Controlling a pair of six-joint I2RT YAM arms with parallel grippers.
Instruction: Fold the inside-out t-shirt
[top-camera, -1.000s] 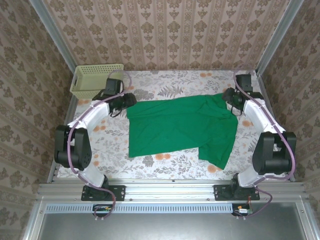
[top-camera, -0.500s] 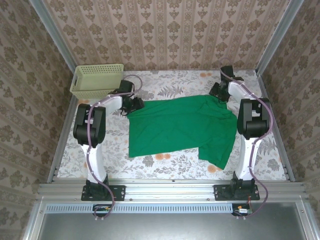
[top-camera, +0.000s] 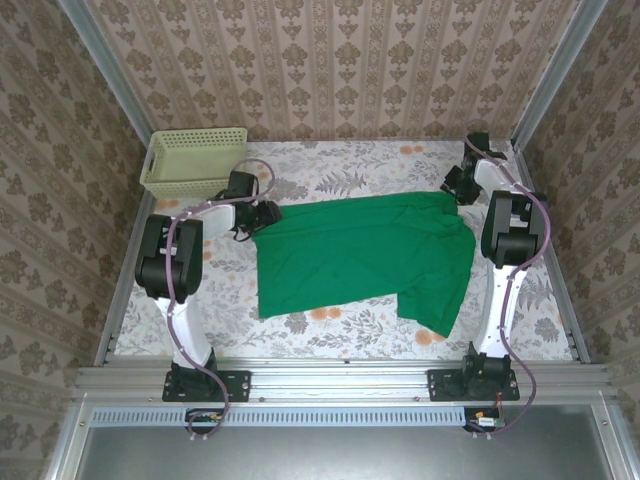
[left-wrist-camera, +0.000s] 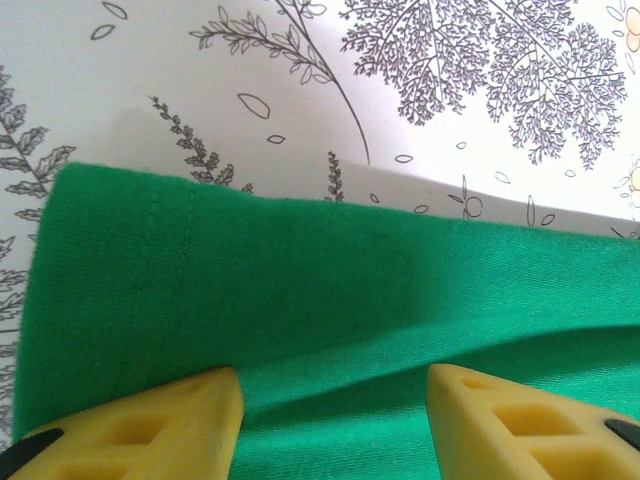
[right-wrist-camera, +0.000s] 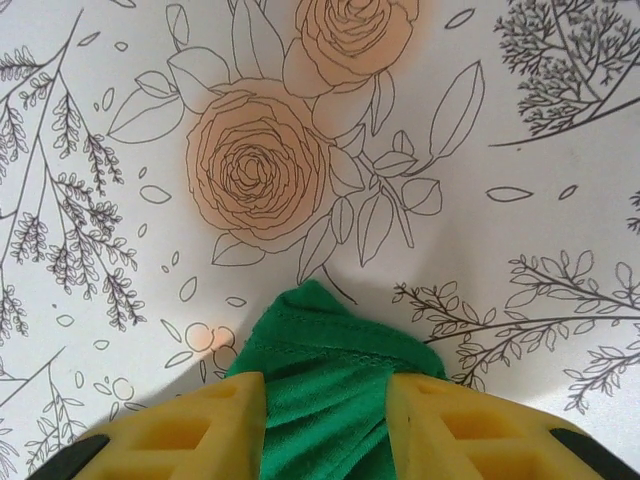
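The green t-shirt (top-camera: 350, 255) lies spread out in the middle of the flowery table (top-camera: 330, 172). The left gripper (top-camera: 260, 215) is at its far left corner, with its fingers (left-wrist-camera: 150, 430) wide apart over the cloth. The right gripper (top-camera: 453, 186) is at the far right corner. Its fingers (right-wrist-camera: 470, 430) touch both sides of a bunched-up tip. I cannot tell if they squeeze it.

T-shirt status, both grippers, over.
Left gripper open over t-shirt far-left edge. Right gripper straddles far-right corner, grip unclear. Basket far left, apart from cloth.
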